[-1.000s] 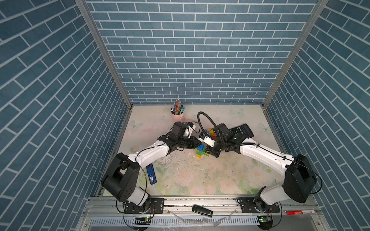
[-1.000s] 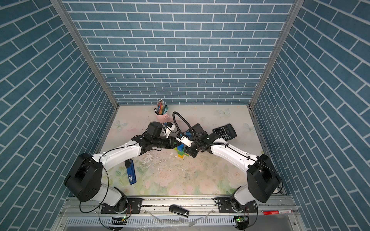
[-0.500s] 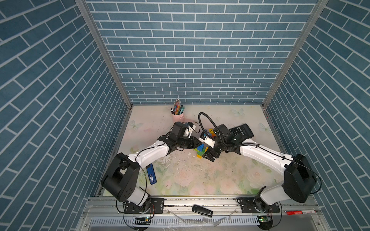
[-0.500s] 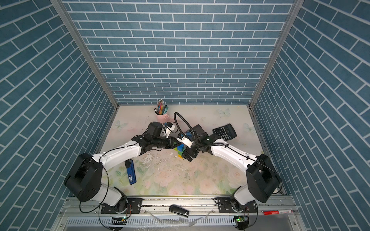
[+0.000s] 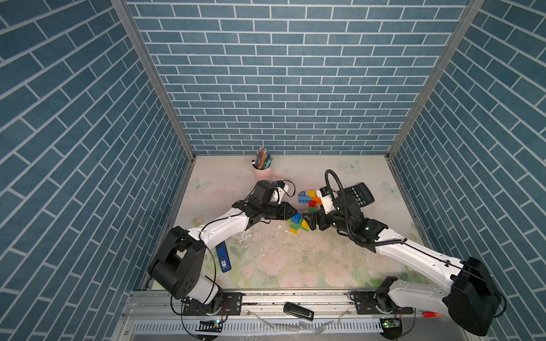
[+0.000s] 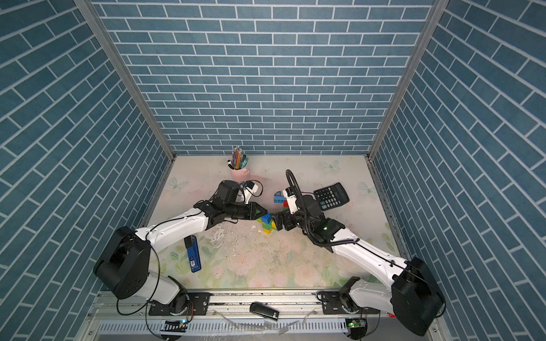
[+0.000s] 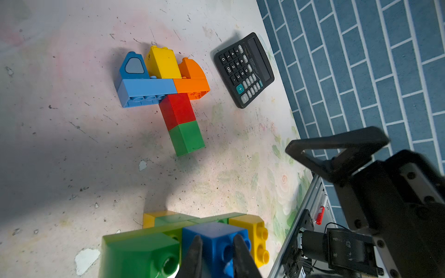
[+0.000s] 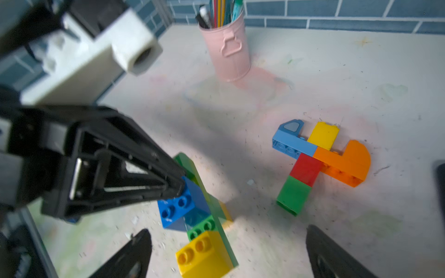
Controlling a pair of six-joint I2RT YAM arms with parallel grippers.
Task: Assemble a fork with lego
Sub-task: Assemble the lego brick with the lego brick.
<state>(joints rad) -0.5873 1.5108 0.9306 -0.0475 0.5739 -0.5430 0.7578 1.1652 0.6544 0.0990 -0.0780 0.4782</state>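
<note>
Lego fork shape (image 7: 177, 113) (three prongs, blue-orange crossbar, red-green handle) flat on table (image 5: 295, 265), near calculator (image 7: 244, 69) | second cluster (image 8: 204, 219) between the arms, left gripper (image 7: 216, 238) clenched on its blue brick (image 8: 178, 209) | right gripper (image 5: 308, 222) splayed wide, empty, just beside it | judged: fork apparently built; cluster's role unclear.

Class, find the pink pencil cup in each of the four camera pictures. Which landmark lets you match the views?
In a top view: the pink pencil cup stands by the back wall, a little left of the middle.
In a top view: same spot, by that wall.
Left wrist: not in it.
Right wrist: it stands against the wall.
Shared landmark: the dark blue brick, seen in all four.
</note>
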